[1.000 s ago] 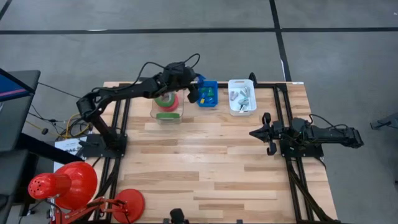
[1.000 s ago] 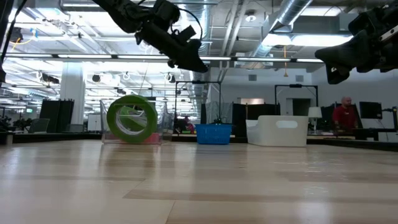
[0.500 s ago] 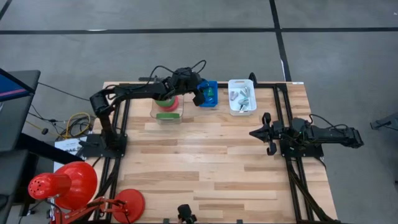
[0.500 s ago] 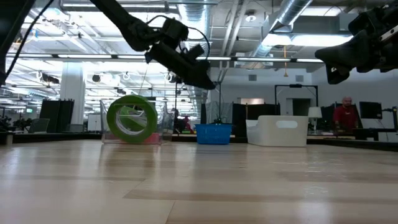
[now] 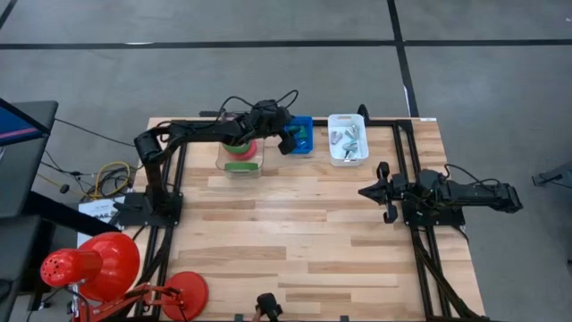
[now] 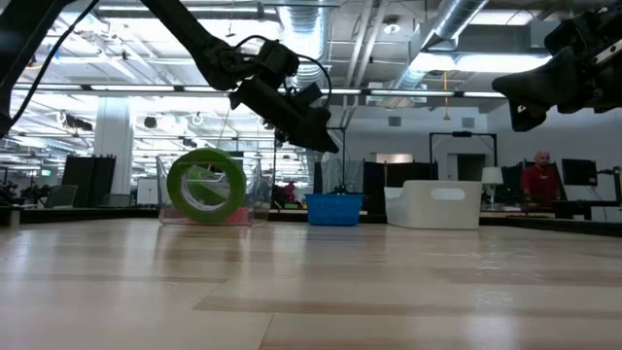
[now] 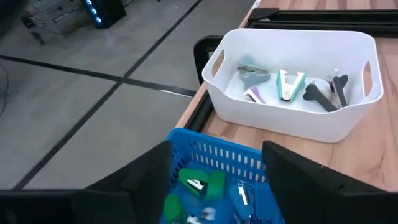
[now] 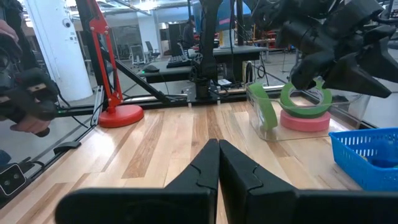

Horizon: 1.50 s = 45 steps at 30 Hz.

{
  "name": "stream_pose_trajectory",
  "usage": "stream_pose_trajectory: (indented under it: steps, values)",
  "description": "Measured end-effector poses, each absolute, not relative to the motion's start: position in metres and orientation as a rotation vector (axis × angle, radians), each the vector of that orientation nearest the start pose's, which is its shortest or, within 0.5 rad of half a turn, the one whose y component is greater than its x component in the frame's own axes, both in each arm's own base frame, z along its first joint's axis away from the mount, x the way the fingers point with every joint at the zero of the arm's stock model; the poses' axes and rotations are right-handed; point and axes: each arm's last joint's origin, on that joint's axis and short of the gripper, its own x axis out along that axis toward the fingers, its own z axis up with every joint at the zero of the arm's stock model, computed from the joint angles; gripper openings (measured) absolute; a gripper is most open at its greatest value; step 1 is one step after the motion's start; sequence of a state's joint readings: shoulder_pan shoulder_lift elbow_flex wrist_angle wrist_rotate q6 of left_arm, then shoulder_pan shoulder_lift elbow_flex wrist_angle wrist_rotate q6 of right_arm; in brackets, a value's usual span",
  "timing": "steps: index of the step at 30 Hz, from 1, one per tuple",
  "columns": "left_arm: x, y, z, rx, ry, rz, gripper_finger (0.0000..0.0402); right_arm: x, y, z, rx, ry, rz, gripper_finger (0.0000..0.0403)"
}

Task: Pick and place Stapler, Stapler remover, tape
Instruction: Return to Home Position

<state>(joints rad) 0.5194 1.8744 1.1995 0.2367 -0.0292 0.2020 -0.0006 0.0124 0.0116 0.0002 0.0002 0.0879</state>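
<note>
My left gripper [image 7: 217, 171] is open and hovers just above the blue basket [image 7: 214, 165], which holds small green and blue staplers [image 7: 208, 185]. In the high view it [image 5: 288, 139] is over the basket's left side [image 5: 302, 134]. A white bin [image 7: 292, 81] beyond holds stapler removers [image 7: 289, 82]. The clear box [image 5: 239, 156] left of the basket holds the tape. A green roll lies flat [image 8: 305, 99] on a red-pink roll [image 8: 305, 120]. Another green roll [image 6: 204, 185] stands on edge, leaning on the box wall. My right gripper [image 8: 217, 155] is shut and waits at the table's right [image 5: 382, 190].
A red desk lamp [image 5: 98, 268] stands at the table's near-left corner. The wide middle and near part of the wooden table [image 5: 304, 241] lies between the arms. Black frame rails [image 5: 402, 152] run along the right side. A person [image 6: 537, 180] shows in the room beyond.
My left gripper has moved toward the table's right, from the blue basket's left edge to a little further over the basket, and has come down closer to it. The arm has stretched out further. My right arm has kept still.
</note>
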Motion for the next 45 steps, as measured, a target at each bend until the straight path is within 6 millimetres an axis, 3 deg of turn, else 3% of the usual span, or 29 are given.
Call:
stream_pose_trajectory:
  steps: [7,13,24,29,36,45]
  values:
    - [0.361,0.205,0.209,0.086,0.483,0.489,0.0290,0.098,0.000,0.166,0.088,0.001,-0.001,0.0000]
    - [0.360,0.194,0.224,0.072,0.457,0.475,0.0291,0.098,0.000,0.166,0.088,0.001,-0.001,0.0000]
    - [0.365,0.152,0.253,0.098,0.405,0.367,0.0208,0.098,0.000,0.166,0.088,0.001,-0.001,0.0000]
    - [0.368,0.130,0.256,0.096,0.436,0.279,0.0160,0.098,0.000,0.166,0.088,0.001,-0.001,0.0000]
    - [0.369,0.100,0.236,0.099,0.500,0.193,0.0108,0.098,0.000,0.166,0.088,0.001,-0.001,0.0000]
    - [0.337,0.068,0.212,0.101,0.543,0.095,0.0083,0.098,0.000,0.166,0.088,0.002,-0.001,0.0000]
